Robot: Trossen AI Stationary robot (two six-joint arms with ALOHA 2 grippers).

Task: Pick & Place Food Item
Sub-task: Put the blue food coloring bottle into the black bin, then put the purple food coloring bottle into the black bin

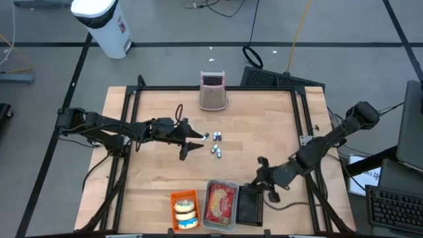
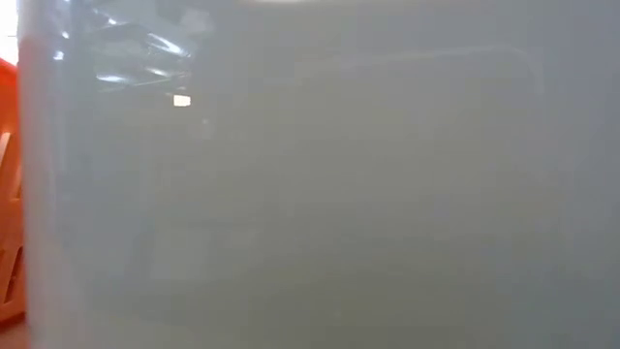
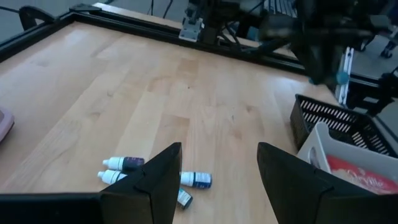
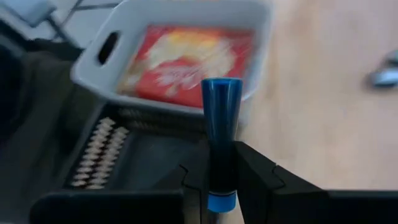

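Note:
My right gripper hangs over the table's near right part, beside a black basket, and is shut on a dark blue tube. A white bin next to the basket holds a red food packet. An orange bin holds ring-shaped pastries. My left gripper stands open at mid-table with nothing between its fingers, just left of a few small dropper bottles lying on the wood. My right gripper pinches the blue tube's lower part, near its bright blue end, between its two fingers. The tube lies along the fingers and its flared dark end sticks out ahead of them. It is lifted clear, above the black basket's edge.
A pink basket stands at the far edge's middle. A black frame borders the wooden table. The three bins line the near edge. The low view is filled by a pale bin wall, with orange at its left.

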